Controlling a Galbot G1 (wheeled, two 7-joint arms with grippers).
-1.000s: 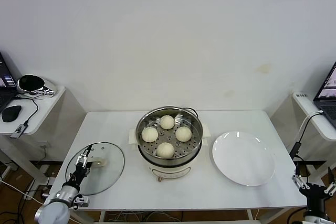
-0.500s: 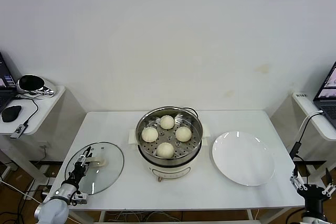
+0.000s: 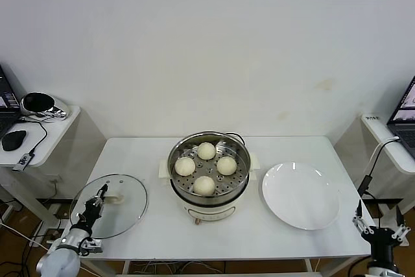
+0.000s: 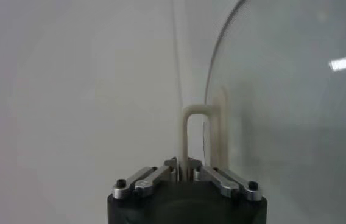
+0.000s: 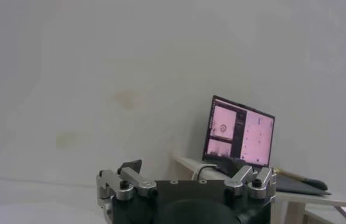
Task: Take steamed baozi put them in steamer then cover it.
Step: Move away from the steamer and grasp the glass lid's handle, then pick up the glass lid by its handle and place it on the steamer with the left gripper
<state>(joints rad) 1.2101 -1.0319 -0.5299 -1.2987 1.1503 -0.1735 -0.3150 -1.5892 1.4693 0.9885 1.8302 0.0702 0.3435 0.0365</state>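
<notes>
1. Fingers of my left gripper are clamped on the cover handle, at the table front-left corner
2. Four steamed baozi sit in the steamer, mid-table
3. I see my right gripper spread wide off the front-right corner

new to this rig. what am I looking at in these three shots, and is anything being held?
It is a two-armed robot at a white table. One picture comes from a head camera looking down; the other two come from cameras on each wrist. In the middle stands the steamer with four baozi already on its tray. An empty white plate lies to its right. The left gripper is shut on the cream handle of the glass cover, which still lies on the table; its wrist camera shows that handle close up. The right gripper waits open off the table's right corner.
</notes>
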